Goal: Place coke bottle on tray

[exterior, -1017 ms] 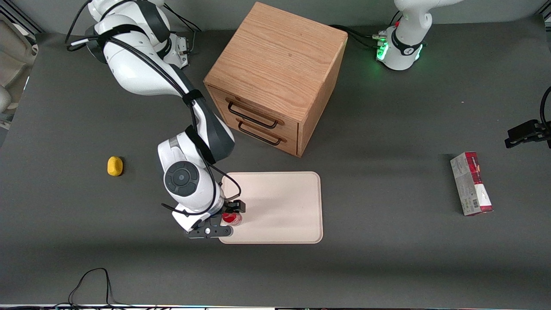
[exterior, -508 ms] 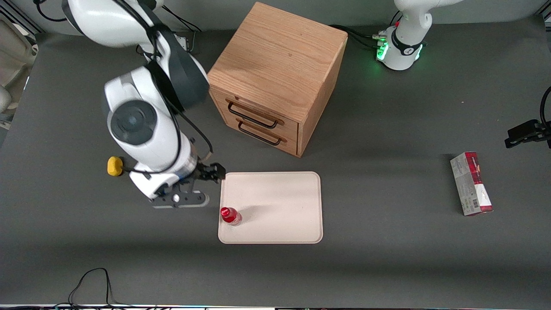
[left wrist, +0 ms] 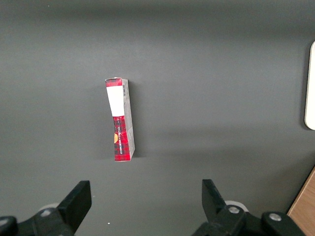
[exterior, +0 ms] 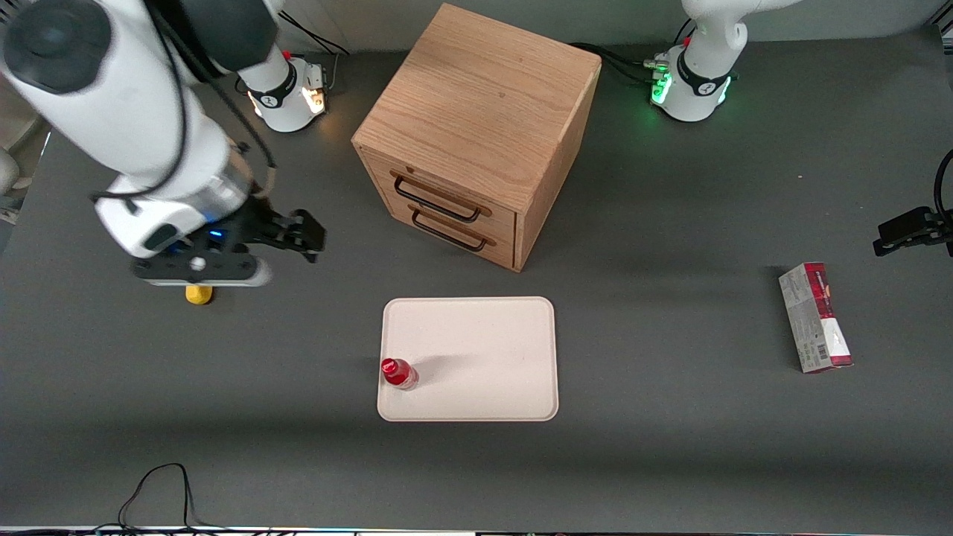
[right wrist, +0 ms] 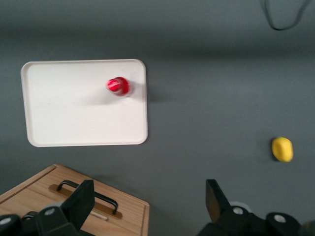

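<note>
The coke bottle [exterior: 398, 373], small and red with a red cap, stands upright on the pale cream-pink tray [exterior: 484, 350], near the tray's corner closest to the front camera on the working arm's side. It also shows in the right wrist view [right wrist: 118, 86], on the tray [right wrist: 74, 113]. My gripper [exterior: 287, 240] is open and empty, raised high above the table, well away from the tray toward the working arm's end and farther from the front camera. Its fingers [right wrist: 82, 201] stand wide apart.
A wooden drawer cabinet [exterior: 476, 126] with two closed drawers stands farther from the front camera than the tray. A small yellow object [exterior: 198, 295] lies partly under my gripper. A red-and-grey carton [exterior: 815, 317] lies toward the parked arm's end.
My gripper let go of the bottle on the tray, then rose and drew away toward the working arm's end. The bottle has stayed upright in place.
</note>
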